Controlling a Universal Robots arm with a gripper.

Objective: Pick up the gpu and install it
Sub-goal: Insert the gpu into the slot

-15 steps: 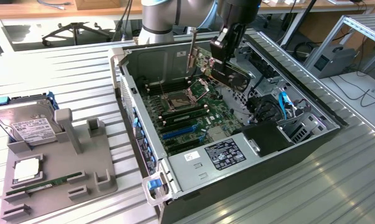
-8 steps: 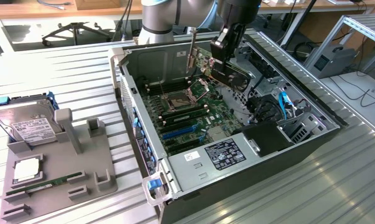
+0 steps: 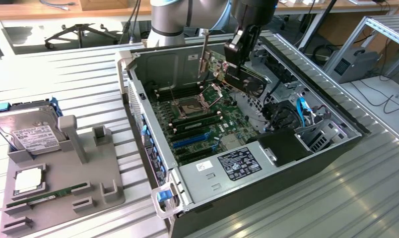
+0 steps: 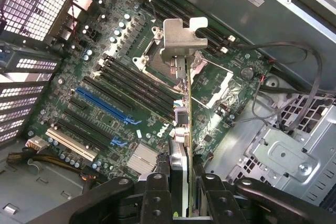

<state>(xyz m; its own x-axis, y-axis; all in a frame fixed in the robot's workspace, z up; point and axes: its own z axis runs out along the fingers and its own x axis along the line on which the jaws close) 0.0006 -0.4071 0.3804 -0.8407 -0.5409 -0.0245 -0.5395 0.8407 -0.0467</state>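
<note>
Firmly part-closed, the gripper (image 3: 242, 44) clamps the gpu (image 3: 246, 79) edge-on between its fingers (image 4: 157, 195). In the exterior view's upper middle, the card hangs over the motherboard (image 3: 199, 124) inside the open computer case (image 3: 252, 208), with its silver bracket (image 4: 181, 35) at the end away from the fingers.

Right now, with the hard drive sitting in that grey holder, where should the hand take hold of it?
Probably by its two broad faces near the raised end, coming from above. The hard drive leans label-up in the grey holder, whose blocks cover its lower end.
</note>
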